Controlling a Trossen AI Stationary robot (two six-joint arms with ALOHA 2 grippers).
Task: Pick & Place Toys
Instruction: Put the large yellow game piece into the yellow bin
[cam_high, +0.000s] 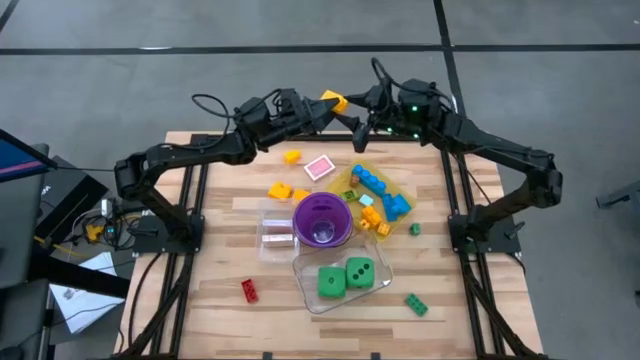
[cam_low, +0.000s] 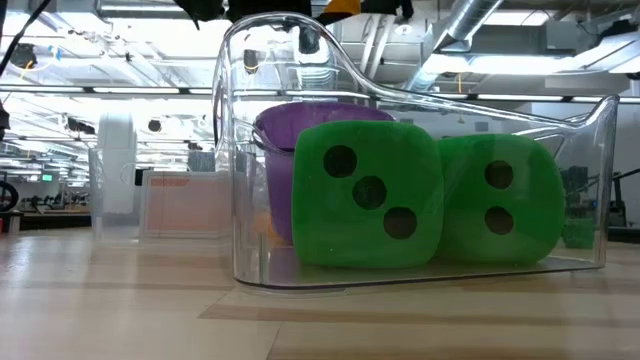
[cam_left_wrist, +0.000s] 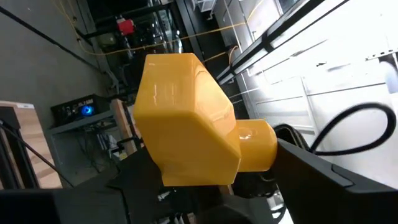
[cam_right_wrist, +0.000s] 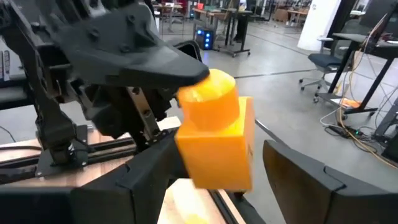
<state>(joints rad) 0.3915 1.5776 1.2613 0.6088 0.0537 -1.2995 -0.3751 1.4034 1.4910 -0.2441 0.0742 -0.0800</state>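
Both end effectors, left (cam_high: 322, 108) and right (cam_high: 352, 112), grasp one yellow brick (cam_high: 334, 100) above the table's far edge (cam_high: 300, 135).

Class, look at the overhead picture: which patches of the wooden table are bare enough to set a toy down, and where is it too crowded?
Bare wood lies at the near left, around the red brick, and along the left edge beside the clear tubs. The near right, by the green brick, is mostly open. The centre is crowded: purple cup, dice tub, yellow tray.
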